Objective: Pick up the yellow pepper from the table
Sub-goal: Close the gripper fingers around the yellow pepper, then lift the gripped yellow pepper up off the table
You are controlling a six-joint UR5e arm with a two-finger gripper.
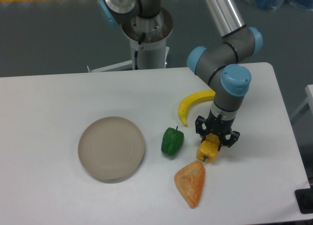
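Observation:
The yellow pepper [207, 150] lies on the white table [58, 98], right of centre, its dark stem pointing toward the near edge. My gripper [216, 135] stands straight down over the pepper's far end, its black fingers drawn in against both sides of it. The pepper still rests on the tabletop. Its upper part is hidden under the gripper.
A green pepper [172, 141] sits just left of the yellow one. An orange-tan bread piece [191, 183] lies right in front of it, and a banana [193, 103] curves behind. A round grey plate [112, 147] lies at the left.

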